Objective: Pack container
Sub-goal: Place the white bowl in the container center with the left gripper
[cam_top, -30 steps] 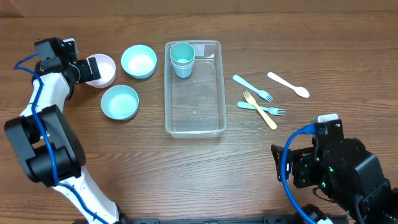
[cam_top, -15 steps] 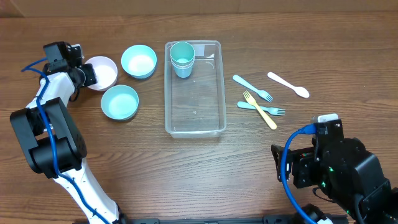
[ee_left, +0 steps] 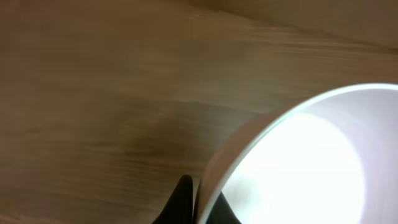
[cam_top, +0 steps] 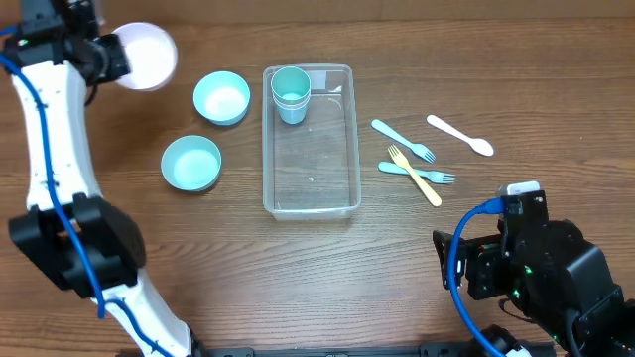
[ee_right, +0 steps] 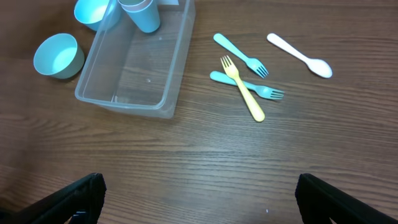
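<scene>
The right gripper [ee_right: 199, 186] is hanging wide open above a wooden table [ee_right: 186, 155], its two dark fingers [ee_right: 78, 199] showing at the lower corners. The clear container [ee_right: 124, 104] is lying ahead and to the left, with stacked teal cups [ee_right: 142, 14] standing at its far end. A light-blue bowl [ee_right: 59, 55] is sitting just beside its left wall, and a second bowl [ee_right: 92, 9] is peeking in at the top edge. To the right, a yellow fork [ee_right: 247, 96] is lying across one blue fork [ee_right: 230, 79], another blue fork [ee_right: 239, 54] is resting near them, and a white spoon [ee_right: 300, 56] is lying farther right.
</scene>
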Controlling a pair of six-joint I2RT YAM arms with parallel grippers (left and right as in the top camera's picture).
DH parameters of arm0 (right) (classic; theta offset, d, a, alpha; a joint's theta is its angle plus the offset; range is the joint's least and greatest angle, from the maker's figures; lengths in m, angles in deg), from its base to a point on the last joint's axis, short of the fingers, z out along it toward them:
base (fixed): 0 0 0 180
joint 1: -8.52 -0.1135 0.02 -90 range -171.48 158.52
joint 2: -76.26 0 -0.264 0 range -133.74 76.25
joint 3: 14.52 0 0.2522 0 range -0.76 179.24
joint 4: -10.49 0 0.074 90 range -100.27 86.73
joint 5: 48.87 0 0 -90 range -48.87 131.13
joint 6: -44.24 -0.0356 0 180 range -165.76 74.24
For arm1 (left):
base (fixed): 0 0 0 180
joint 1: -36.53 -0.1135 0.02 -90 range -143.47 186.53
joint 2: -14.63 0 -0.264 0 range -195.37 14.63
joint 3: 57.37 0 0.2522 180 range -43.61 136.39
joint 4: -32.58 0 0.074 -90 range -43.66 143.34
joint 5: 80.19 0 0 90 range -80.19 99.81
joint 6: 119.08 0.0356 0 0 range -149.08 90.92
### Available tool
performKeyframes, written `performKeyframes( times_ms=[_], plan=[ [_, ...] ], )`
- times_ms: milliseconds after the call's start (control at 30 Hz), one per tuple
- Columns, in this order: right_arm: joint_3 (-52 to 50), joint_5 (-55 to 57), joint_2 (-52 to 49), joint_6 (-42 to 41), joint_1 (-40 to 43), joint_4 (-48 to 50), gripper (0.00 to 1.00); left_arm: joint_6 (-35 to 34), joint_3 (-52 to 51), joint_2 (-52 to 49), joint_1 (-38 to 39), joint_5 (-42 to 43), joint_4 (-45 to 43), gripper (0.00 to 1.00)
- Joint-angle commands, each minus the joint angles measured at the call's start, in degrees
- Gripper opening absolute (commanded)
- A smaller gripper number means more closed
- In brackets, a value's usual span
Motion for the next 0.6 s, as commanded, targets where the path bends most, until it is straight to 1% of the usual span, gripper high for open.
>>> performKeyframes(
  times_ms=[0,100,133,233,300,400,467,533,567],
  plan=[
    [0.11,0.70,0.26,-0.26,-0.07,0.33,1.00,3.87,1.92,6.12,11.26,2.91,2.38,0.04],
    [0.11,0.70,0.26,-0.26,-0.07,0.33,1.00,3.89,0.85,6.19,20.98,4.87,4.83,0.04],
    [0.11,0.70,0.26,-0.26,-0.07,0.33,1.00,4.33,-0.24,6.19,25.27,4.66,5.73,0.04],
    [0.11,0.70,0.26,-0.26,-0.07,0.33,1.00,4.22,-5.31,6.19,31.50,0.31,5.62,0.04],
    [0.11,0.70,0.26,-0.26,-0.07,0.33,1.00,3.15,-10.67,6.19,33.57,0.31,3.65,0.04],
    [0.11,0.70,0.26,-0.26,-0.07,0.33,1.00,1.70,-16.15,6.21,34.07,2.49,0.22,0.04],
    [0.11,0.70,0.26,-0.26,-0.07,0.33,1.00,0.76,-17.84,6.21,34.10,1.14,0.26,0.04],
    [0.11,0.70,0.26,-0.26,-0.07,0.33,1.00,0.17,-19.65,6.21,34.10,-2.38,-0.04,0.04],
    [0.11,0.70,0.26,-0.26,-0.07,0.33,1.00,0.17,-20.85,6.21,34.10,-2.25,-0.66,0.04]
  ],
)
